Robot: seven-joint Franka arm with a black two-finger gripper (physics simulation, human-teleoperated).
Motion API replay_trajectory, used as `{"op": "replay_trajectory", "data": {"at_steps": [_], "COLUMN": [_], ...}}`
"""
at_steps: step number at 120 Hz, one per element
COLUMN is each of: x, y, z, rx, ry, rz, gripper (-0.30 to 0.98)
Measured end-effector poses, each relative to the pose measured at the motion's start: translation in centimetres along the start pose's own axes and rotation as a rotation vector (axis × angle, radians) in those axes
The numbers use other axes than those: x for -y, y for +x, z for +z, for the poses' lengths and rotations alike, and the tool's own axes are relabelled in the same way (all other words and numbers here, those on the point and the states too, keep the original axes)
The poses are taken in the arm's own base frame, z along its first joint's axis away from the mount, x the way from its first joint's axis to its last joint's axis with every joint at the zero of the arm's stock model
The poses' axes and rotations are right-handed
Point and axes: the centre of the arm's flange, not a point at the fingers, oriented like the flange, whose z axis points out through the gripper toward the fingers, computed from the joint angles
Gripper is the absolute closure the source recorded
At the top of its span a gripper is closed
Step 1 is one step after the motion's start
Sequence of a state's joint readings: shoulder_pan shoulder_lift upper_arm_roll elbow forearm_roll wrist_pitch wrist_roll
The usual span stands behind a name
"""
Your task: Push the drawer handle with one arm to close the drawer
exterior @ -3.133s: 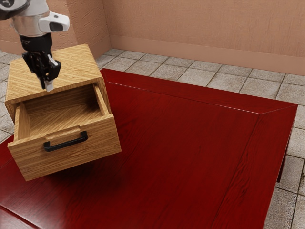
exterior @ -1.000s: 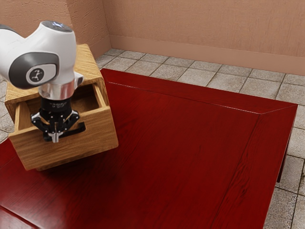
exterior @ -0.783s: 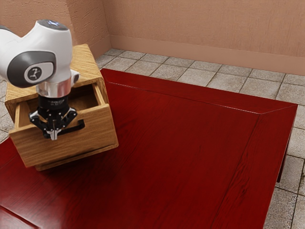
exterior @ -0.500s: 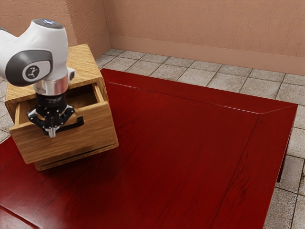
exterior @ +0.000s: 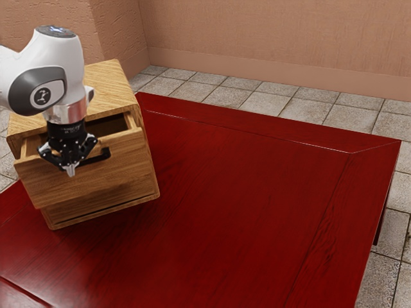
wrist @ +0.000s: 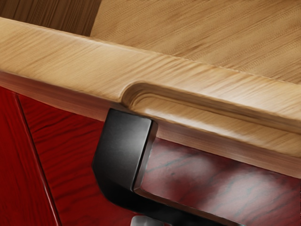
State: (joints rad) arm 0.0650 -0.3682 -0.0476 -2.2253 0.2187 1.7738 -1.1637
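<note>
In the exterior view my gripper [exterior: 70, 169] is shut, pointing down at the front of the wooden drawer [exterior: 122, 171], by the black handle [exterior: 98, 156]. It hides the handle's left part. The drawer stands partly out of its cabinet [exterior: 114, 83], with a narrow gap behind its front panel. In the wrist view, the handle [wrist: 123, 148] stands out from the drawer's front edge [wrist: 61, 63], and a pale tip of my gripper [wrist: 148, 221] lies against or just beside the handle's bar. Whether they touch is unclear.
The cabinet stands on the left part of the red table [exterior: 257, 192] in the exterior view. A tiled floor [exterior: 250, 97] and a plain wall [exterior: 276, 38] lie beyond the table.
My gripper came down from above the cabinet to the drawer's front, then moved toward the cabinet. The drawer has slid inward with it, and its opening has narrowed.
</note>
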Motion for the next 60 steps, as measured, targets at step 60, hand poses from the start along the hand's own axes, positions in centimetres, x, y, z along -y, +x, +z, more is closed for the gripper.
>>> {"op": "replay_trajectory", "data": {"at_steps": [60], "x": [-1.5], "y": [4.1], "z": [0.7], "rx": [-0.03], "ry": [-0.034], "rz": [-0.016], "gripper": [0.79]}}
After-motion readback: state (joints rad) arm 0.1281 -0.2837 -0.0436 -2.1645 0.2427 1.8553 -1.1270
